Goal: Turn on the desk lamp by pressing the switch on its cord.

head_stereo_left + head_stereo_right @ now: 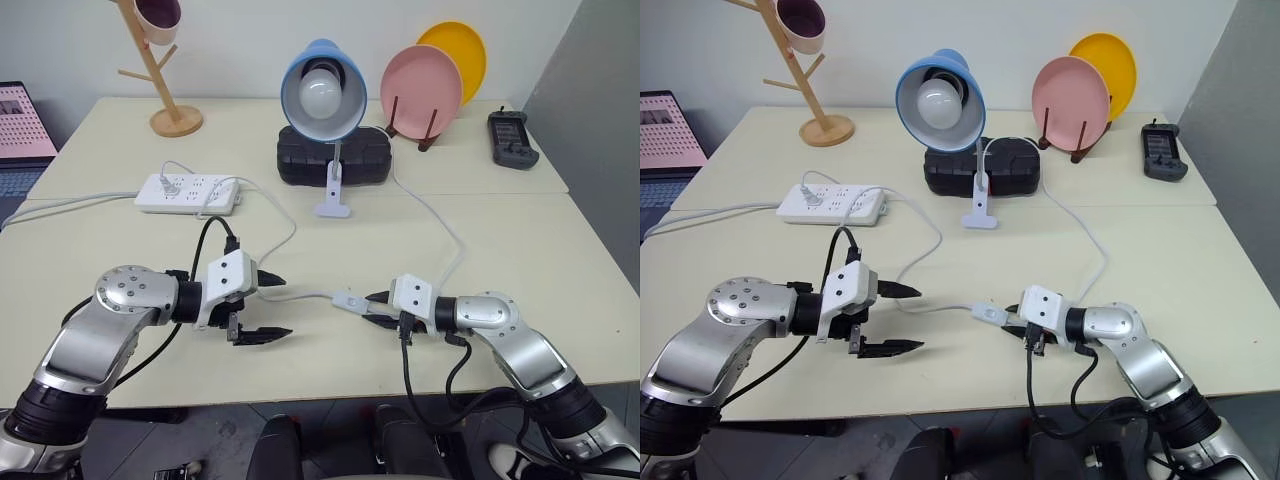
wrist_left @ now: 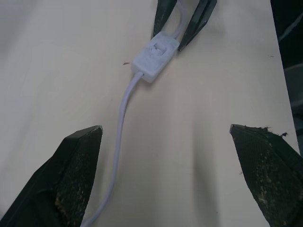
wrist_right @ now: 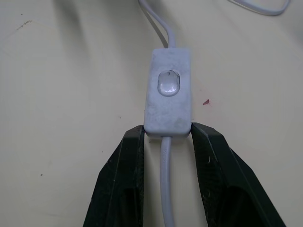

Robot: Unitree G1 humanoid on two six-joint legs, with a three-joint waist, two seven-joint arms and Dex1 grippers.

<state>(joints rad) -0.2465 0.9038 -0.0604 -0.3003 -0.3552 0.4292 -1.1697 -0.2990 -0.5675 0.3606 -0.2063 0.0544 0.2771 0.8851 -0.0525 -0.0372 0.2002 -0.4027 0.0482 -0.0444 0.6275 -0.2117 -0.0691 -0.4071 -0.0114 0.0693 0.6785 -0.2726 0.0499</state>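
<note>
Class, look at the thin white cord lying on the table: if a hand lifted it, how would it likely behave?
The thin white cord lies in loose curves, so it would probably sag limply. The small white oblong switch would likely weigh it down. It looks smooth, so it might slip.

Two head views from above, two wrist views close to the tabletop.

The left and right eye views look forward and down from the robot's head over the table (image 1: pixel 560 260), taking in both arms and the far wall; they share nearly the whole scene, set slightly sideways from one another. The left wrist view looks along the left gripper (image 2: pixel 165 165) toward the switch (image 2: pixel 155 56), near the surface. The right wrist view sits closer still, facing the same switch from its opposite end, so both wrist views share it and the cord (image 2: pixel 120 123).
</note>
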